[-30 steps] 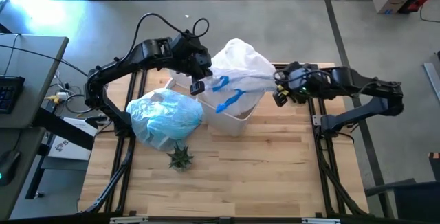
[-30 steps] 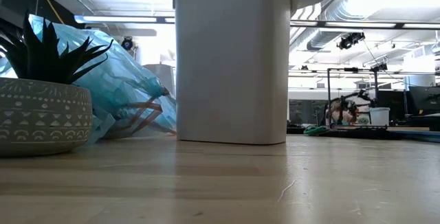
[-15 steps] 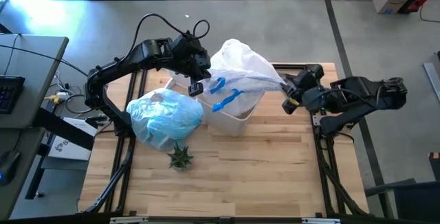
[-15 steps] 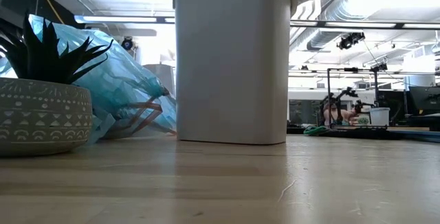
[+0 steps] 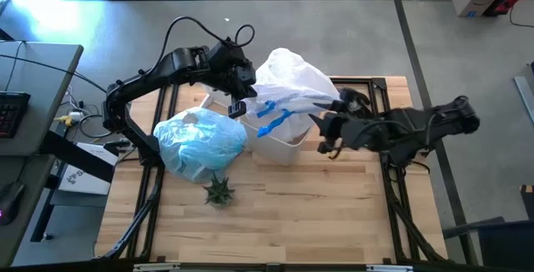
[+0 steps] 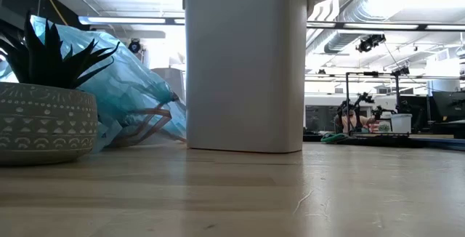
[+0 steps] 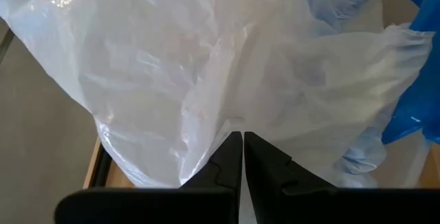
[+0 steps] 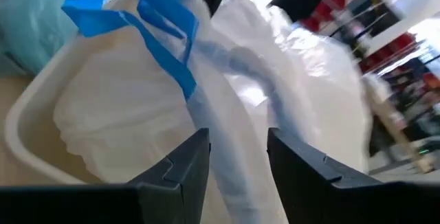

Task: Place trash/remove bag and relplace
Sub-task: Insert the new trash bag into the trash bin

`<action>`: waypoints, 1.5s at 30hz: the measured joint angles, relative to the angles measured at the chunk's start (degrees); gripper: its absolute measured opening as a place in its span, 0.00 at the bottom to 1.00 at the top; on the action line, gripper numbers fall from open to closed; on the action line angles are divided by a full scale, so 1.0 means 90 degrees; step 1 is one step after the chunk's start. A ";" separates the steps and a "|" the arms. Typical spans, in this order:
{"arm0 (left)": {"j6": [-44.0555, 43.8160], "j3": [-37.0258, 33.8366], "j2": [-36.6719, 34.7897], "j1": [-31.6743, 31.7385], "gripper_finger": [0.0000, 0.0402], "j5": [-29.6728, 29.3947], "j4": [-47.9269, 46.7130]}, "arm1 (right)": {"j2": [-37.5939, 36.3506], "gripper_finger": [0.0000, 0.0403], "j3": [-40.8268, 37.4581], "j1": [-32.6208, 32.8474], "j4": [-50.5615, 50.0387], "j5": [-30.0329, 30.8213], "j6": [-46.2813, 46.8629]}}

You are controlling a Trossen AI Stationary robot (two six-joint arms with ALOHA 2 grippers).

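Note:
A white bag [image 5: 292, 80] with blue drawstrings [image 5: 271, 118] is draped over the open white bin [image 5: 284, 145], bunched up above its far rim. My left gripper [image 5: 238, 105] is shut on this bag at the bin's left rim. My right gripper [image 5: 325, 137] hovers open beside the bin's right side, apart from the bag; in its wrist view a stretched strand of the bag [image 8: 230, 148] shows beyond the open fingers. A filled light-blue bag [image 5: 200, 143] rests on the table left of the bin, with brown paper trash showing through it [image 6: 149, 121]. My left gripper pinches a fold of the white bag's thin plastic [image 7: 230, 124] between its two shut fingers. The fingers come slanting down from the table's left. The plastic spreads out beyond the fingertips and hangs over the bin.
A small spiky green plant [image 5: 219, 190] in a patterned pot [image 6: 47, 121] stands near the filled bag, toward the table's near edge. The wooden tabletop [image 5: 317, 214] is bare in front of the bin and to the right.
My right gripper has let go of the bag's stretched right corner. It has drawn off toward the table's right edge, then swung toward the near edge and back beside the bin, rolling its wrist. The released corner has slackened. My left gripper keeps its hold.

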 joint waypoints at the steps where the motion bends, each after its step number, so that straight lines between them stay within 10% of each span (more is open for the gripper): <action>1: 0.0000 0.0000 0.0000 0.0000 0.00 0.0000 0.0001 | 0.0030 0.33 0.0000 -0.0114 -0.0003 -0.0183 0.0055; 18: 0.0000 0.0000 0.0002 0.0000 0.00 0.0034 0.0034 | 0.0324 0.33 0.0000 -0.1019 0.0025 -0.1260 0.0303; 23: 0.0000 0.0000 0.0002 0.0000 0.00 0.0039 0.0027 | 0.0470 0.18 0.0000 -0.1147 -0.0094 -0.1412 0.0443; 26: 0.0000 0.0000 0.0002 0.0000 0.00 0.0024 0.0016 | 0.0479 0.03 0.0000 -0.0872 -0.0047 -0.1301 0.0484; 45: 0.0100 -0.0002 0.0002 0.0049 0.00 -0.0031 -0.0085 | 0.1861 0.00 0.0075 0.1183 -0.0245 -0.1337 0.2739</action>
